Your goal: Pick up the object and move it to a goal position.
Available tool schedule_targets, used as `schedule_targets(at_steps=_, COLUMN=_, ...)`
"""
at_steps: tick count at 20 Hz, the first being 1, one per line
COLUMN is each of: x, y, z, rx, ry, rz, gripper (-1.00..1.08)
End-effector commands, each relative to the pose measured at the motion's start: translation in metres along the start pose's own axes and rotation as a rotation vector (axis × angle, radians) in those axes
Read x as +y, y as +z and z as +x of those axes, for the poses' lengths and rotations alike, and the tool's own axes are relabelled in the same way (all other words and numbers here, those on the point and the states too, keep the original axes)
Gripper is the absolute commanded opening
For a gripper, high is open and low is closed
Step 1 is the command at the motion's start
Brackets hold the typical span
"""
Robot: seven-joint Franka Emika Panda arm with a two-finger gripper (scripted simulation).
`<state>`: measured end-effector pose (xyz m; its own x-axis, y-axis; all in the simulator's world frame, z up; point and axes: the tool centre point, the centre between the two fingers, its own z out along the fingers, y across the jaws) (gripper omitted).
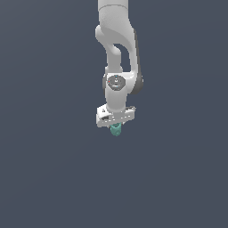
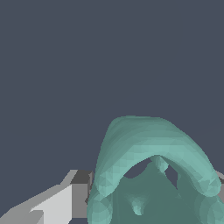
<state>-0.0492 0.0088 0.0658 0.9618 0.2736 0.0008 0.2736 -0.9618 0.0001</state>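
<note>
In the exterior view the white Panda arm [image 1: 116, 53] came down from the top edge of the frame, its links stacked nearly straight, with a round grey joint cap facing the camera partway down. At its lower end sat the gripper [image 1: 116, 126], its wide white body lying crosswise and tilted slightly, the end toward the exterior view's right a little higher than the other. The object [image 1: 116, 129], a small teal-green lump, protruded just below the middle of that body, much narrower than the body itself, and appeared to be held there. The fingers could not be made out separately in this view, as they were short and mostly hidden by the body and the object. Everything behind and beneath was an even dark slate-blue, and no table edge, shadow or goal marker could be told from it, so whether the object touched any surface could not be judged. In the wrist view the object [image 2: 148, 175] filled the lower part of the picture at very close range: a pale teal arched band curved over a darker hollow, with lumpy folds inside it. A grey and white finger [image 2: 72, 194] pressed against one side of it, and a sliver of the other finger [image 2: 220, 186] showed at the opposite side, so the gripper was clenched around the object. The remainder of that picture was the same flat slate-blue.
</note>
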Motion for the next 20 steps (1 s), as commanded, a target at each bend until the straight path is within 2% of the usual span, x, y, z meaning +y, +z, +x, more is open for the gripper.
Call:
schedule_targets(at_steps=1, x=0.015, y=-0.004, z=-0.001, rx=0.001, ry=0.001, rz=0.000, gripper=-1.00)
schedule_targets(at_steps=6, x=0.060, y=-0.017, z=-0.004, rx=0.000, ry=0.001, rz=0.000, gripper=-1.00)
schedule_targets(at_steps=15, x=0.159, y=-0.045, z=-0.008, rx=0.000, ry=0.001, rz=0.001, gripper=-1.00)
schedule_targets(at_steps=20, x=0.198, y=-0.055, z=-0.009, rx=0.000, ry=0.001, rz=0.001, gripper=-1.00)
